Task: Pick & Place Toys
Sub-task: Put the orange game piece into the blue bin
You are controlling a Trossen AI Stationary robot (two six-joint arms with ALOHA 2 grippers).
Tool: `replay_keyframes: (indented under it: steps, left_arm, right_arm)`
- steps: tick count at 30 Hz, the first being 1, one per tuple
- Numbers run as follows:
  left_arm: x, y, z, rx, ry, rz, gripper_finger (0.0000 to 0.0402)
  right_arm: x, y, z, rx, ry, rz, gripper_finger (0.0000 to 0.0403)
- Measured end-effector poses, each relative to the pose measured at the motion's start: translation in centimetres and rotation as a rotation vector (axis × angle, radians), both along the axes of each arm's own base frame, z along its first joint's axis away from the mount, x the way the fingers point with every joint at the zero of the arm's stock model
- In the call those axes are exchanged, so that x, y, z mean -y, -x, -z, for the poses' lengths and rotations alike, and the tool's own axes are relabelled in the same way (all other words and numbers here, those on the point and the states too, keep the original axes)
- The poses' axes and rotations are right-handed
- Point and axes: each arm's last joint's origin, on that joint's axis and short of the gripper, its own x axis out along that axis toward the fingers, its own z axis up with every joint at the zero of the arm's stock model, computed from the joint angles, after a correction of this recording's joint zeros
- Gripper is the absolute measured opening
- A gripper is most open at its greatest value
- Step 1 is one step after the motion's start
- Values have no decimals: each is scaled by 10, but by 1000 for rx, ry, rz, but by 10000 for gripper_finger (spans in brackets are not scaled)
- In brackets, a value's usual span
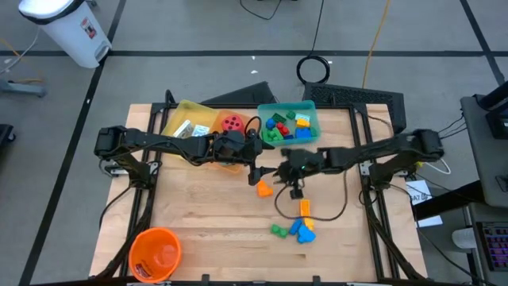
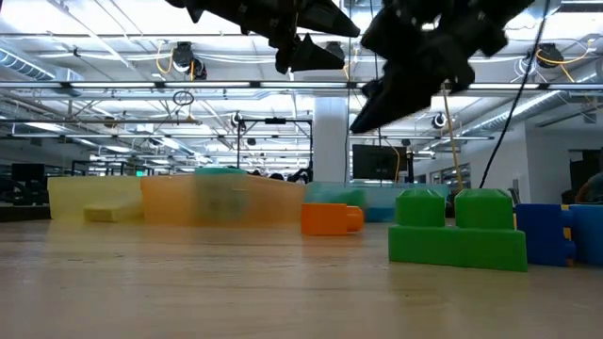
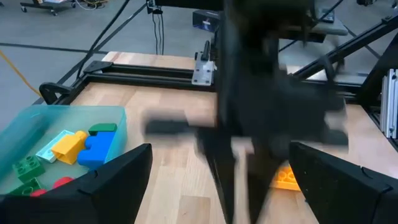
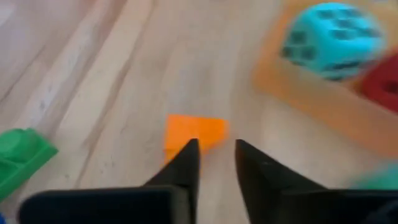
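An orange brick (image 1: 264,188) (image 4: 196,134) lies flat on the wooden table near its middle. My right gripper (image 1: 280,171) (image 4: 213,149) hangs above it and a little to its right, slanting down. Its fingers are shut with only a narrow slit and nothing between them. My left gripper (image 1: 255,155) (image 3: 221,148) stands open and bare over the table beside the trays, above table height. A yellow brick (image 1: 305,208), blue bricks (image 1: 302,229) and a green brick (image 1: 278,230) lie near the table's front.
Yellow (image 1: 184,110), orange (image 1: 219,119) and teal (image 1: 313,119) trays line the far edge. The teal one holds several bricks, and the orange one holds a red die (image 1: 232,123) and a cyan die (image 4: 333,40). An orange bucket (image 1: 155,253) stands at the near left corner.
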Motion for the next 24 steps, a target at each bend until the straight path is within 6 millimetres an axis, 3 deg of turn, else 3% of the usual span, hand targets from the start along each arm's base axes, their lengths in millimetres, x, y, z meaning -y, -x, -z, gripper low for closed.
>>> replay_keyframes:
  steps: [6, 13, 18, 24]
  left_arm:
    - [0, 1, 2, -21, 13, -3, 379]
    - [0, 1, 3, -35, 10, -1, 379]
    - [0, 1, 3, -31, 12, -3, 379]
    - [0, 1, 3, -32, 12, -3, 379]
  right_arm:
    - [-6, -26, 46, -32, -45, -27, 203]
    - [-11, -45, 76, 14, -43, -40, 341]
    - [-9, -50, 95, -14, -18, -53, 386]
    - [-3, -51, 101, -28, -5, -48, 389]
